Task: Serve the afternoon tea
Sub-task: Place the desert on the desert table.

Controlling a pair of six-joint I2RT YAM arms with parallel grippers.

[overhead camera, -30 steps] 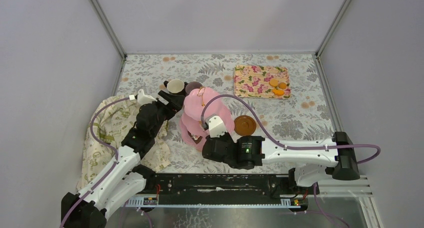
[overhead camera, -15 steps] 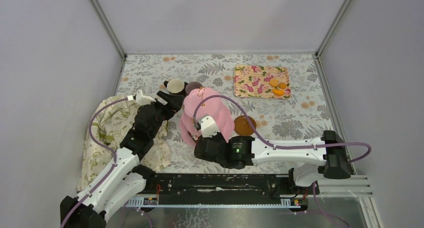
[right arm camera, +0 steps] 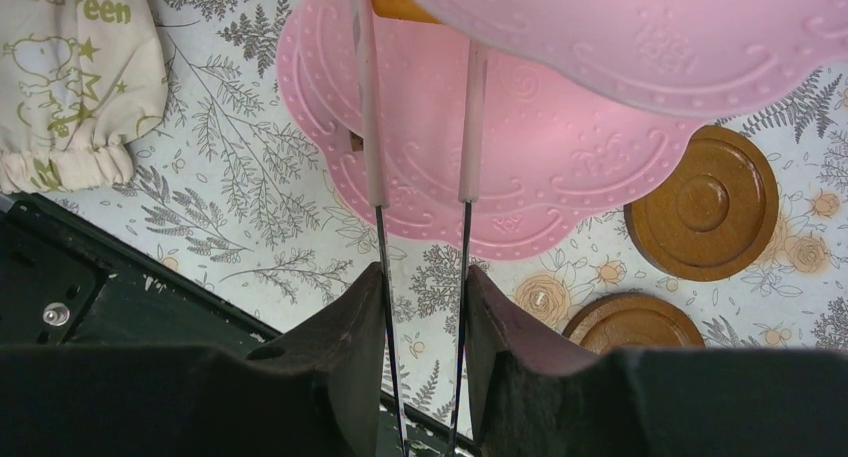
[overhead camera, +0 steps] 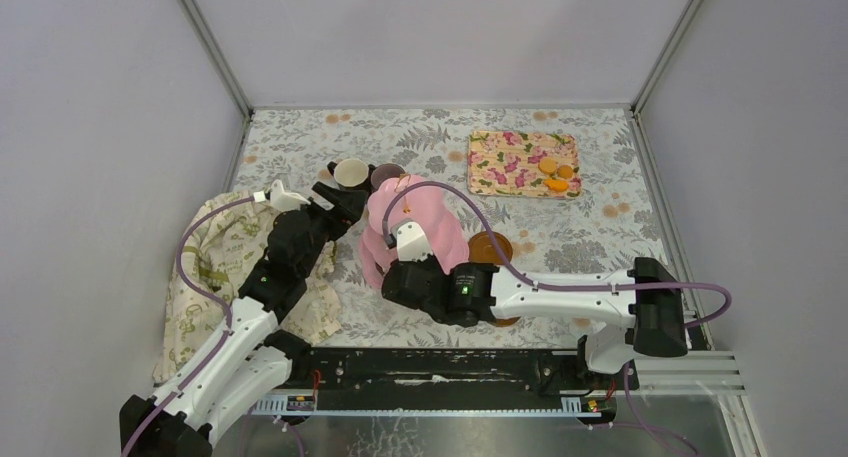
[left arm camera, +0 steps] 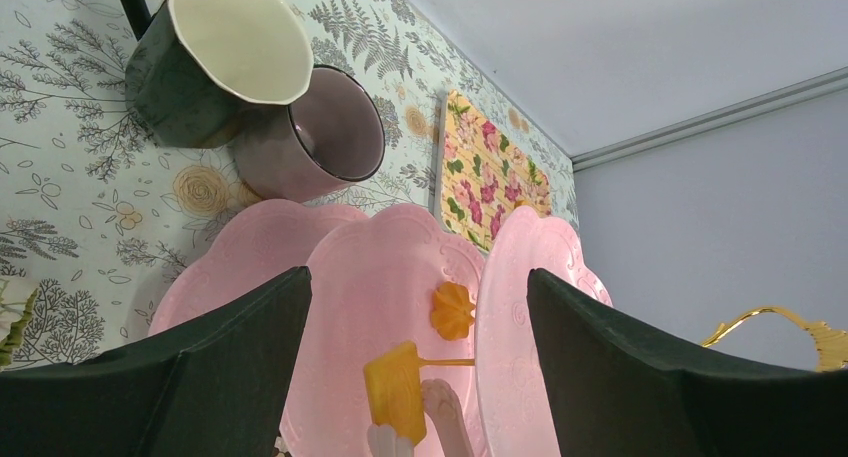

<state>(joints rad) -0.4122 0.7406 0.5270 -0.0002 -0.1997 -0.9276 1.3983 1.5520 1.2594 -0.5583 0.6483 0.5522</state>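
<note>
The pink three-tier cake stand (overhead camera: pixel 425 222) stands upright on the fern-print tablecloth (overhead camera: pixel 300 137), left of the middle. Its stem is vertical and its gold loop handle (overhead camera: pixel 403 188) points straight up at the overhead camera. From above only the stacked pink tiers show; the wrist views look in between them.

The left wrist view takes the stand from the side, rolled so that the tiers stand on edge and the handle sticks out to the right. On the middle tier an orange sweet (left arm camera: pixel 394 385) lies at the white tips of thin tongs (right arm camera: pixel 372 127). Whether it is pinched I cannot tell.

The right wrist view shows the tongs running from under the top tier down between the fingers of the right gripper (right arm camera: pixel 422 277). Its jaws are drawn in narrow against the two rods, holding them. The left gripper (left arm camera: pixel 418 277) faces the stand from the left, its jaws spread wide and gripping nothing.

Two dark mugs (overhead camera: pixel 367 174) sit side by side just behind the stand, openings up. Two brown saucers (right arm camera: pixel 705 202) lie apart, right of the bottom tier; the overhead view shows one plainly, with the arm covering most of the other. The floral tray (overhead camera: pixel 510 162) lies far right with more orange sweets (overhead camera: pixel 555 174) on it. The leaf-print cloth (overhead camera: pixel 225 262) is bunched at the left, under the left arm.
</note>
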